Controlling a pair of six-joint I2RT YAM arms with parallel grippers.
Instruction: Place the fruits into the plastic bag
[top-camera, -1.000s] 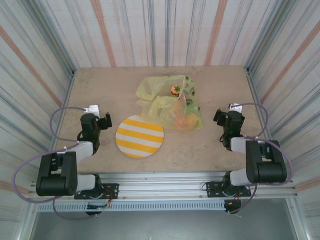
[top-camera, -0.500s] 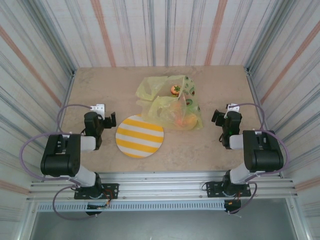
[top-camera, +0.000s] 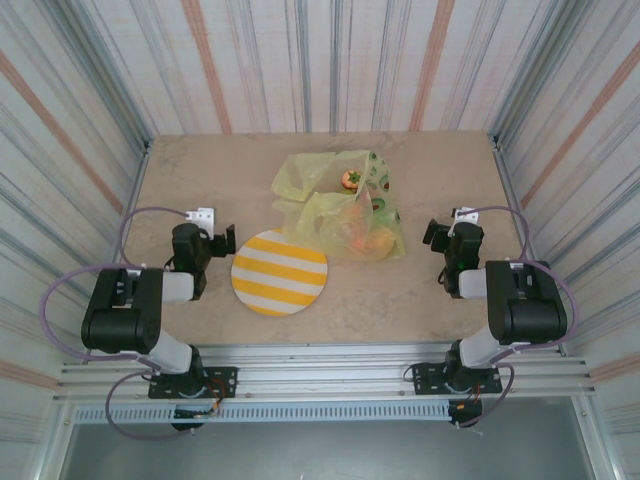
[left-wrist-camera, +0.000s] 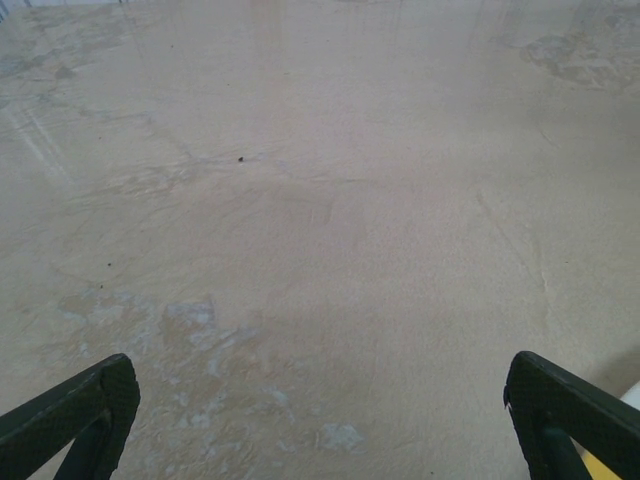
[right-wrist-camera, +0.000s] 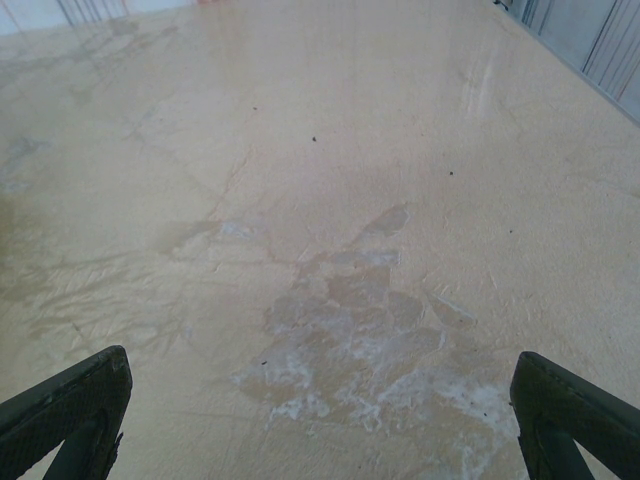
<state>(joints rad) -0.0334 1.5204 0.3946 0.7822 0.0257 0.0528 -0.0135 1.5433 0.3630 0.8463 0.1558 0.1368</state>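
Nearest the camera, a metal rail (top-camera: 320, 365) along the desk's front edge carries both arm bases. Both arms are folded back low over the desk (top-camera: 200, 180), one on each side.

The left gripper (top-camera: 222, 240) sits just left of the round yellow-and-white striped plate (top-camera: 279, 272), apart from it and empty. In the left wrist view its dark fingertips (left-wrist-camera: 80, 410) stand far apart at the bottom corners, with only bare, scuffed desk between them. A sliver of the plate's rim shows at the lower right.

The right gripper (top-camera: 434, 233) hangs over open desk to the right of the plastic bag (top-camera: 320, 170), apart from it. Its fingertips (right-wrist-camera: 570, 410) are likewise spread wide over a pale, worn patch of the surface, gripping nothing.

The plate lies flat near the middle of the desk, toward the front, with nothing on it.

Just beyond the plate and to its right, the translucent yellow plastic bag lies crumpled on the desk, its near corner touching or almost touching the plate's far rim. The fruits (top-camera: 366, 240) are inside it. An orange-and-red cluster shows through the film at the near right end, an orange one with a green top sits farther back, and the green shapes between them are avocado prints on the bag.

Striped corrugated walls (top-camera: 320, 60) close in the desk's far end and both sides.
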